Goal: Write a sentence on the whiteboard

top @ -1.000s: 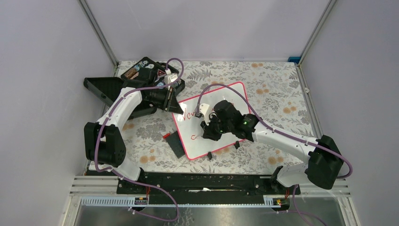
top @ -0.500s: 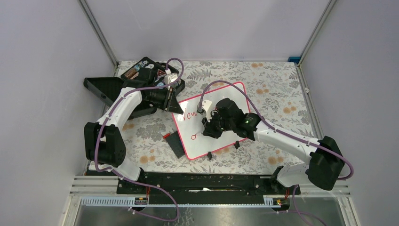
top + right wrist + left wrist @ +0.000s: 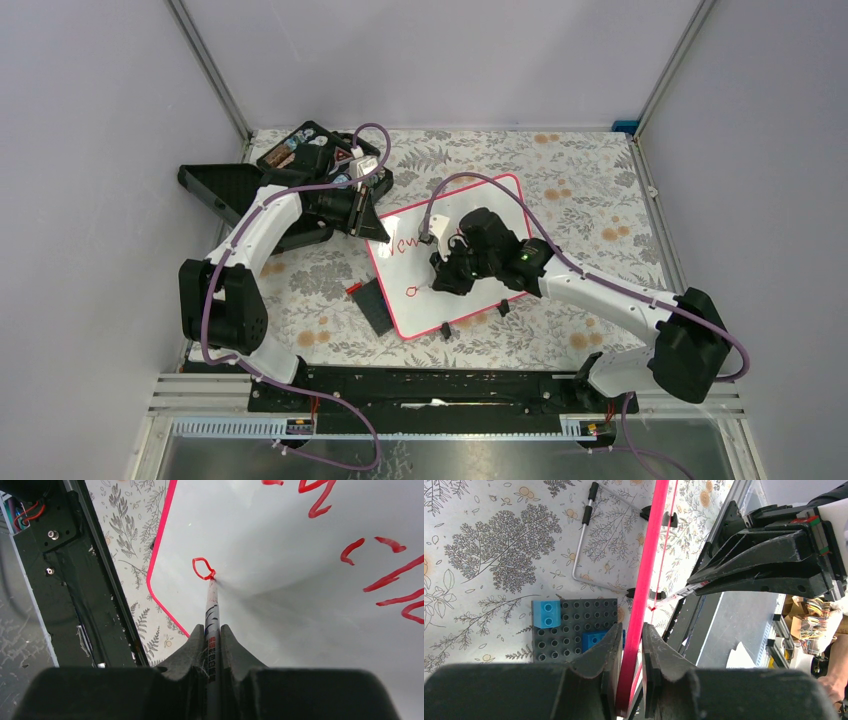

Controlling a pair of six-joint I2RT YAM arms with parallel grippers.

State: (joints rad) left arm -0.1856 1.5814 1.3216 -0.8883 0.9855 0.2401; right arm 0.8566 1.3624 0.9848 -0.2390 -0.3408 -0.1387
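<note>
The whiteboard [image 3: 492, 198] lies tilted on the floral table, white with a pink-red frame [image 3: 650, 555]. My left gripper [image 3: 630, 630] is shut on the frame's edge at the board's far-left corner [image 3: 378, 228]. Over the board's middle, my right gripper [image 3: 212, 630] is shut on a grey marker [image 3: 211, 605]. Its tip touches the board at a small closed red loop [image 3: 202, 569], which starts the lower line. The sentence [image 3: 408, 243] shows as red words in the upper line, partly hidden by the right wrist; more red strokes [image 3: 387, 580] show in the right wrist view.
A dark grey plate with blue blocks [image 3: 375, 305] lies against the board's left edge, also in the left wrist view [image 3: 574, 625]. A black tray of small items [image 3: 310, 150] and a black bin [image 3: 215, 185] sit at the back left. Two black clip feet [image 3: 445, 330] grip the board's near edge.
The marker tip has closed an open red curve into a small loop on the lower line. The right wrist shifted slightly toward the far right. The left arm has stayed still.
</note>
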